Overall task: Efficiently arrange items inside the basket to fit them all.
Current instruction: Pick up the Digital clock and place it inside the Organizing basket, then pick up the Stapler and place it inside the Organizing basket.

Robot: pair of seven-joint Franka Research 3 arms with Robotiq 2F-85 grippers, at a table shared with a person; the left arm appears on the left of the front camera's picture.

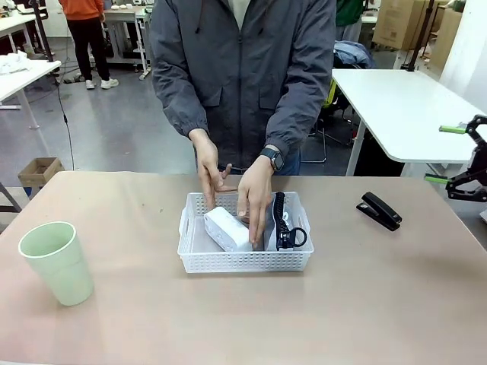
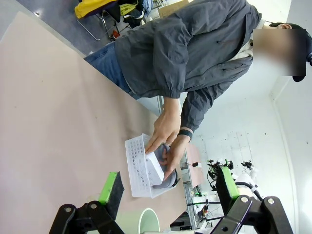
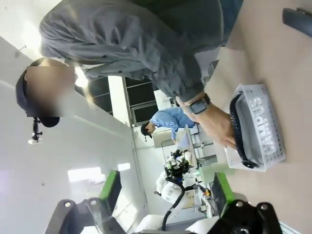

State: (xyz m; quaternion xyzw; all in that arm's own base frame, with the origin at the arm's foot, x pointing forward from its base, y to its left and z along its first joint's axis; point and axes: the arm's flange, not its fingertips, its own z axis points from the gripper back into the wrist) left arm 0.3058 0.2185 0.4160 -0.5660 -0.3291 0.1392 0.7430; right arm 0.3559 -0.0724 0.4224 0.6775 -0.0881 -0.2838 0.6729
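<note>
Tan worktop point(image 1: 365, 304) carries: white basket point(image 1: 245, 261) at centre; pale green cup point(image 1: 56, 262) upright, 8 o'clock; black stapler point(image 1: 379, 210), 2 o'clock.

Lab or workshop; white work tables point(image 1: 403, 106), cardboard boxes point(image 1: 397, 23), grey floor point(image 1: 114, 129)

Black left claw point(image 2: 167, 185), green pads point(image 2: 110, 187)

light: bright, even | shadows: soft | wrist views: warped, perhaps overexposed
</note>
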